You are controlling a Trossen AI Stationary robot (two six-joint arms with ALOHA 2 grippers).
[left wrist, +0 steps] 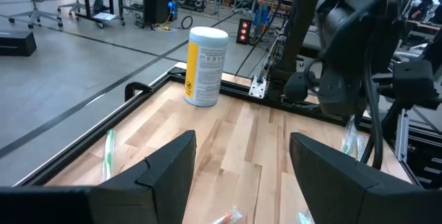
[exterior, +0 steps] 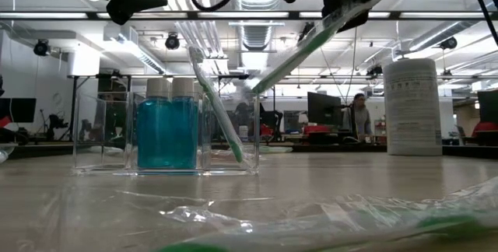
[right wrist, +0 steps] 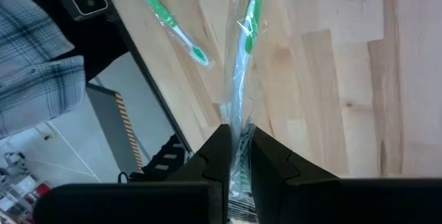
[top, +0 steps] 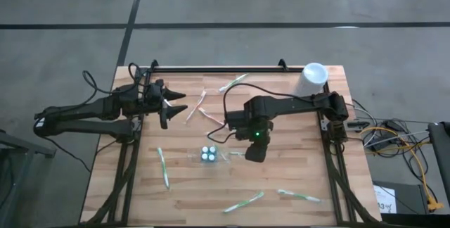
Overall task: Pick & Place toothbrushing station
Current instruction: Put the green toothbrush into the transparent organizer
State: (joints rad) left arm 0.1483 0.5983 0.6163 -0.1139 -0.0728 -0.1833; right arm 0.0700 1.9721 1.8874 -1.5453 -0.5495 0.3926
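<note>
Right gripper (right wrist: 235, 148): fingers pinched tight on a wrapped toothbrush (right wrist: 243, 79), centre of the high view, just right of the organizer.
Toothbrush look: green-and-white handle inside clear crinkled plastic, hanging slantwise from the fingers in the low view.
Organizer (exterior: 167, 135): clear box, centre-left of the low view, holding four blue bottles (exterior: 166, 131) and a leaning green toothbrush (exterior: 215, 104).
Left gripper (top: 176, 103): fingers spread wide, empty, upper left of the table (top: 295, 172).
Loose toothbrushes (top: 163, 167): wrapped, scattered over the table.

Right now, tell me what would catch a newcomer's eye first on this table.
The right gripper, shut on a wrapped toothbrush, holds it slanting above the clear organizer mid-table, where blue bottles and another toothbrush stand. A white canister stands at the far right corner.
</note>
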